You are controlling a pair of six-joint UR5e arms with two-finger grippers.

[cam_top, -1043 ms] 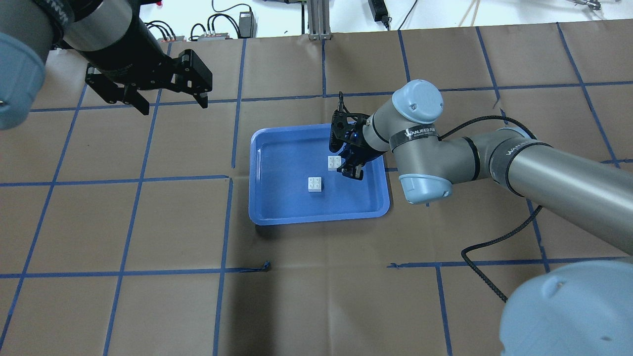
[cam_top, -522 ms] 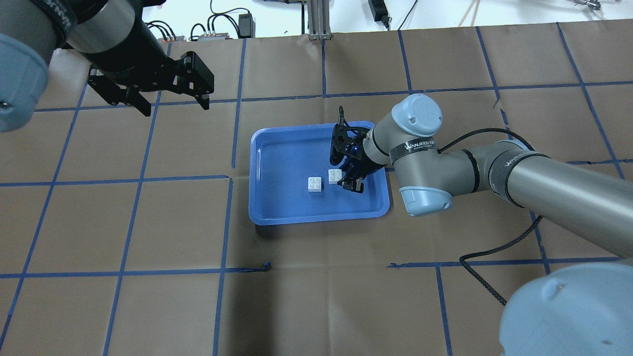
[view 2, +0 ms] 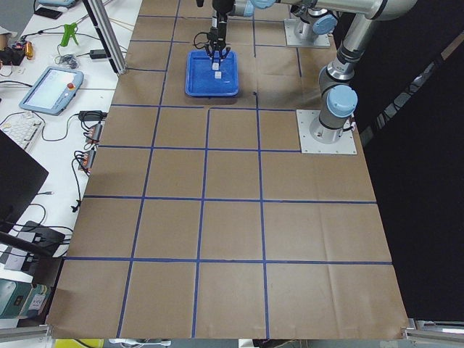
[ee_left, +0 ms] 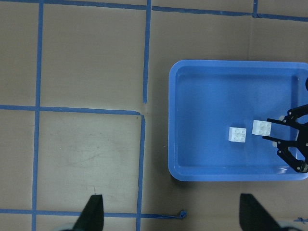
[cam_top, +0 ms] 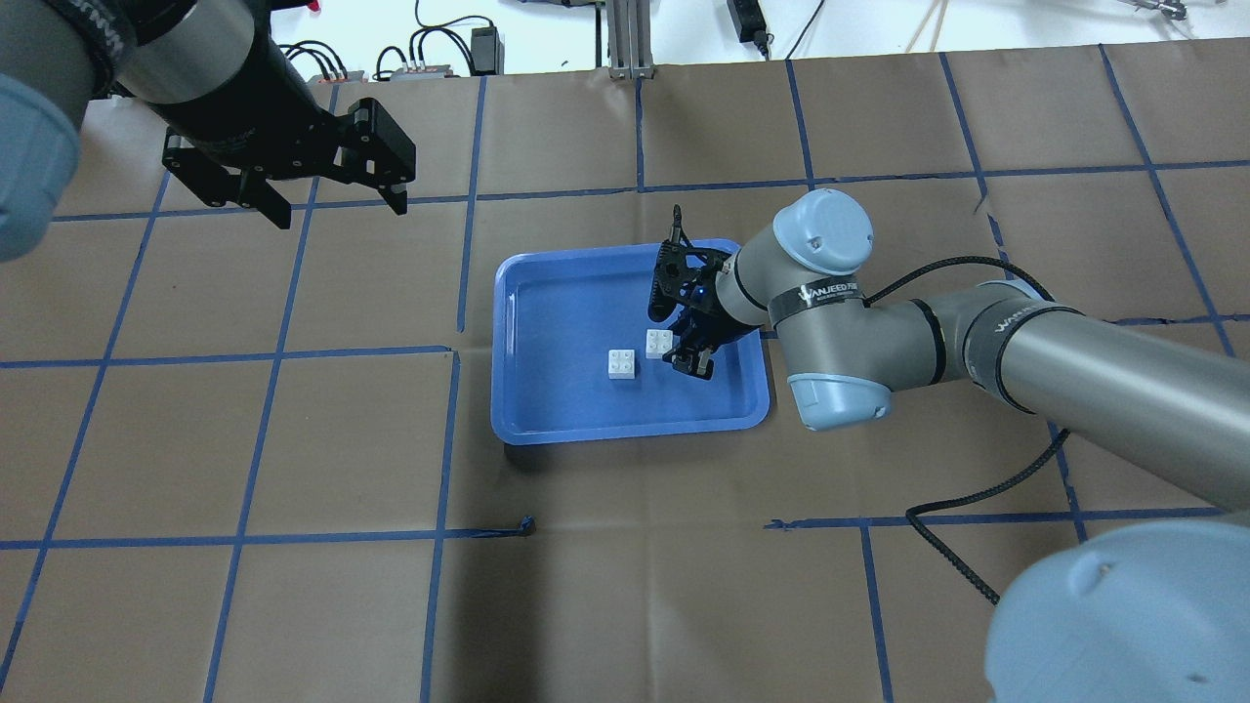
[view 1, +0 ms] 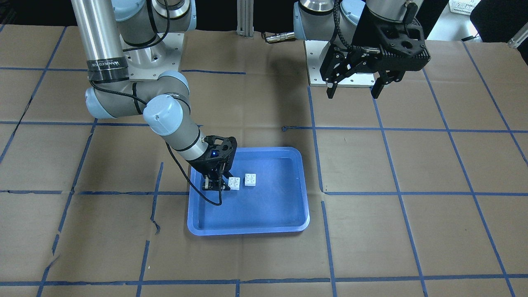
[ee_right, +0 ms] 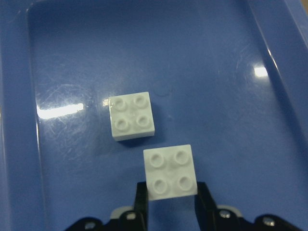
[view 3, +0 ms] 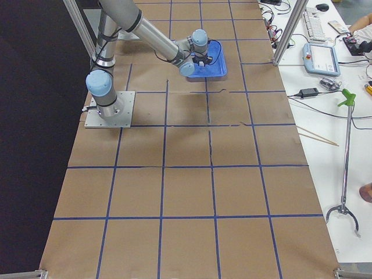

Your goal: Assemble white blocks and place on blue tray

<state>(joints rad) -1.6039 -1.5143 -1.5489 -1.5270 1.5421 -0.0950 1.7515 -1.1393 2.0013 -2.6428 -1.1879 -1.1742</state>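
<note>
The blue tray (cam_top: 562,308) lies mid-table. One white block (cam_top: 621,363) rests studs-up on its floor. My right gripper (cam_top: 684,355) is shut on the second white block (cam_top: 660,343), held studs-up low over the tray just right of the resting one, with a small gap between them. In the right wrist view the held block (ee_right: 170,172) sits between the fingers (ee_right: 141,204), and the loose block (ee_right: 132,115) lies just beyond. My left gripper (cam_top: 332,193) hangs open and empty over the table's far left, well away from the tray (ee_left: 202,96).
Brown paper with blue tape lines covers the table (cam_top: 293,439). A black cable (cam_top: 962,508) trails from my right arm over the table to the tray's right. Power supplies and cables (cam_top: 430,59) lie beyond the far edge.
My right gripper has carried its white block toward the robot's side of the tray, from behind the resting block to just beside it. My left gripper has barely shifted.
</note>
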